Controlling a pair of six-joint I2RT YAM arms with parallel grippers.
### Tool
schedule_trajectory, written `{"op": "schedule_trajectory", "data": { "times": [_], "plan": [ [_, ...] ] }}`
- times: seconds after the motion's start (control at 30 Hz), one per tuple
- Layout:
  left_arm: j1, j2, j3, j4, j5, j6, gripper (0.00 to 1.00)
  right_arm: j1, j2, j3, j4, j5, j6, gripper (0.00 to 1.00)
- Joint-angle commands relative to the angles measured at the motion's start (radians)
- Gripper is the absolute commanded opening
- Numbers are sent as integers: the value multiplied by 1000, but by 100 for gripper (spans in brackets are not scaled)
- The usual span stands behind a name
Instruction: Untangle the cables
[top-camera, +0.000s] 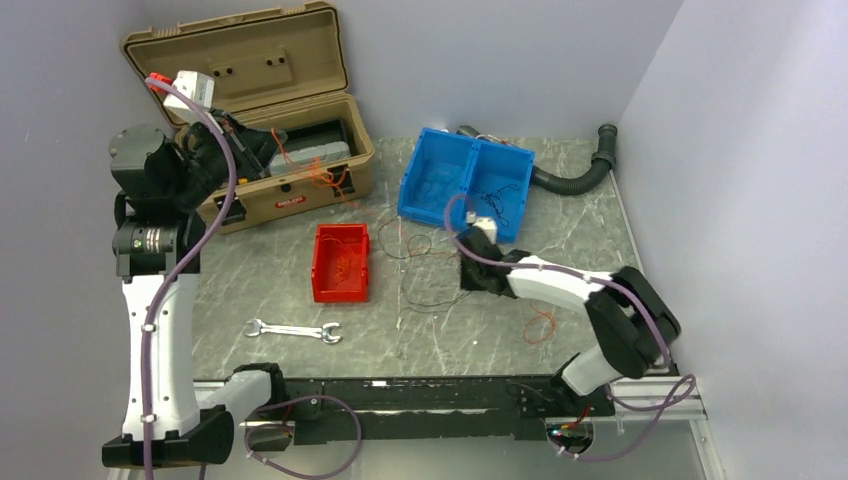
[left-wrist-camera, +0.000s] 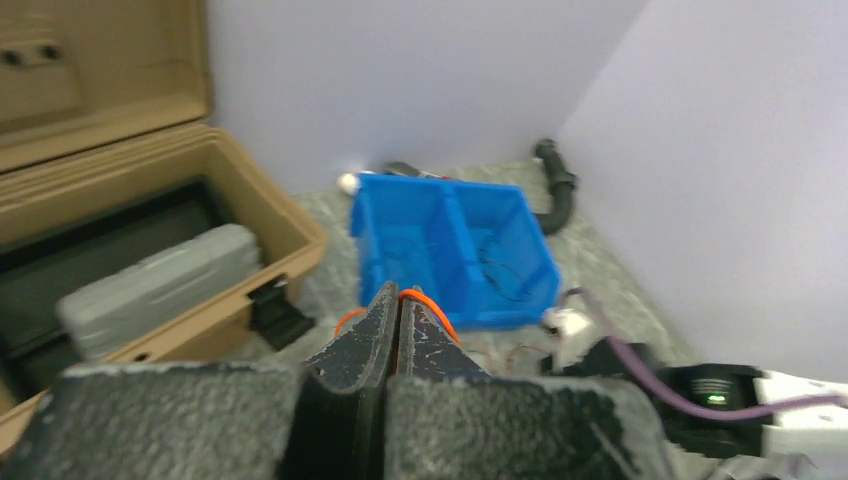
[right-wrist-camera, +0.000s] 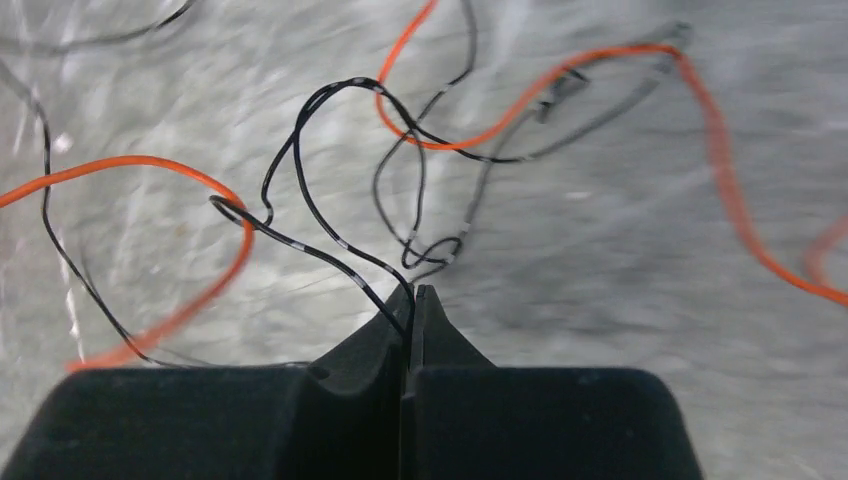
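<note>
Thin orange and black cables (top-camera: 415, 250) lie tangled on the marble table between the red bin and my right arm. My right gripper (top-camera: 470, 280) (right-wrist-camera: 413, 292) points down at them and is shut on a black cable (right-wrist-camera: 330, 250) that runs up into the tangle. Orange cable loops (right-wrist-camera: 180, 170) lie around it. My left gripper (top-camera: 270, 142) (left-wrist-camera: 400, 295) hangs over the open tan case and is shut on an orange cable (left-wrist-camera: 440, 315). That orange cable (top-camera: 320, 178) trails down past the case front. A loose orange loop (top-camera: 540, 325) lies by the right arm.
The open tan case (top-camera: 300, 195) stands at the back left. A blue two-part bin (top-camera: 425, 175) at the back holds black wires (top-camera: 495, 195). A red bin (top-camera: 325, 290), a wrench (top-camera: 292, 330) and a black ribbed hose (top-camera: 575, 180) are also here. Walls close in behind and right.
</note>
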Motion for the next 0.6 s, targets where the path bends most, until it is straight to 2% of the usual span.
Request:
{"op": "schedule_trajectory", "data": {
  "times": [0.0,0.07,0.2,0.4,0.57],
  "plan": [
    [15,-29,59,-113,-211,104,0,-191,-195,-84,-90,122,37,0],
    [19,-36,52,-117,-239,108,0,-293,-287,-126,-113,142,20,0],
    [23,-45,43,-105,-249,101,0,-407,-407,-153,-152,156,-23,0],
    [31,-44,59,-106,-254,89,0,-460,-426,-121,-197,157,-30,0],
    [50,-71,109,-158,-433,124,0,-546,-400,-117,-232,164,49,0]
  ]
}}
